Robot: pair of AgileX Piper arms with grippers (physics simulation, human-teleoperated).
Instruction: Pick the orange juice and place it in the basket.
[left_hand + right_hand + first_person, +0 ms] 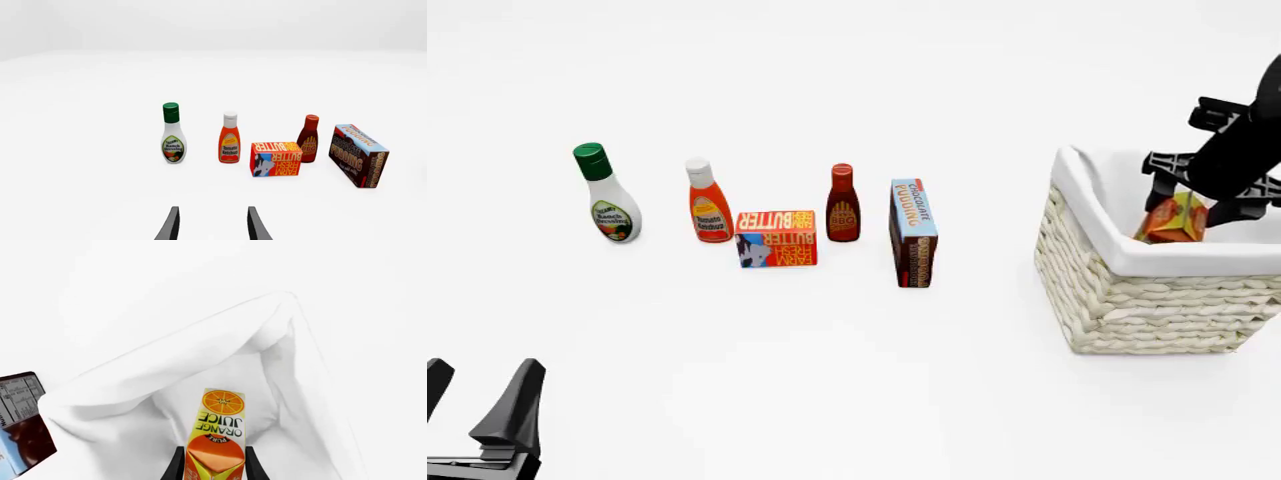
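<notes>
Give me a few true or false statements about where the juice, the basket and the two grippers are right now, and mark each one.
1. The right gripper is shut on the orange juice. True.
2. The juice stands on the table beside the butter box. False: it is held inside the basket, below its rim.
3. The left gripper holds the ketchup. False: it is open and empty, short of the groceries.
4. The ranch bottle is at the left end of the row in the front view. True.
5. The pudding box is in the basket. False: it stands on the table, left of the basket.
</notes>
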